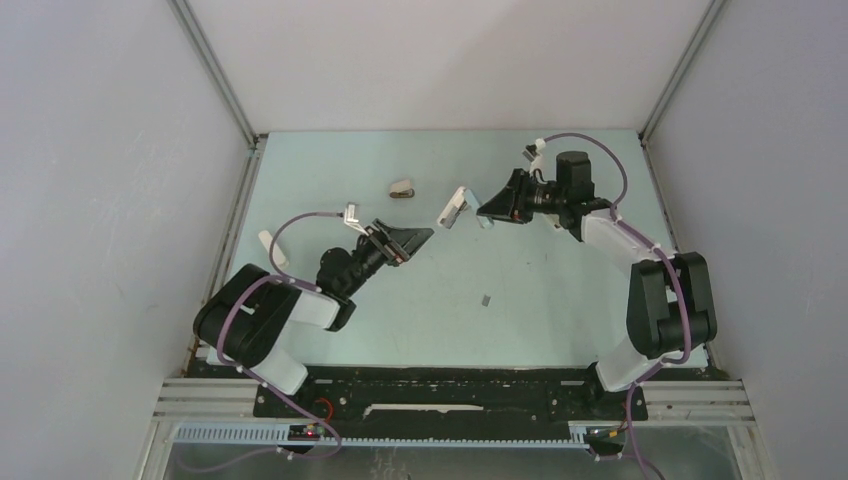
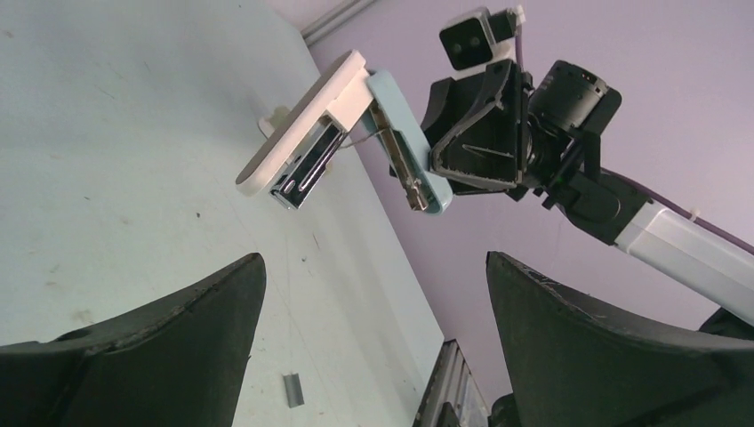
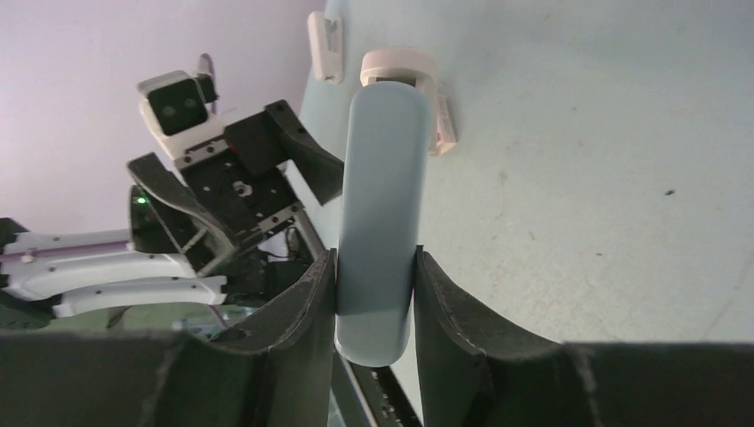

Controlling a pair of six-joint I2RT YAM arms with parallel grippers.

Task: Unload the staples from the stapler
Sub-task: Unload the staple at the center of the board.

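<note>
The light-blue stapler (image 1: pixel 455 208) hangs in the air, fanned open. My right gripper (image 1: pixel 484 213) is shut on its blue top arm (image 3: pixel 381 205), which is pinched between both fingers (image 3: pixel 302 311). In the left wrist view the blue arm (image 2: pixel 405 133), the white base (image 2: pixel 302 124) and the metal magazine (image 2: pixel 302 173) spread apart. My left gripper (image 1: pixel 420 239) is open and empty, just left of and below the stapler, not touching it (image 2: pixel 373 302). One short grey strip of staples (image 1: pixel 486 299) lies on the table; it also shows in the left wrist view (image 2: pixel 292 389).
A stubby mostly light beige item (image 1: pixel 401 189) lies behind the left gripper. A small white box (image 1: pixel 266 245) lies at the table's left edge. A white box with a red mark (image 3: pixel 442 120) lies beyond the stapler. Walls close in the back and both sides.
</note>
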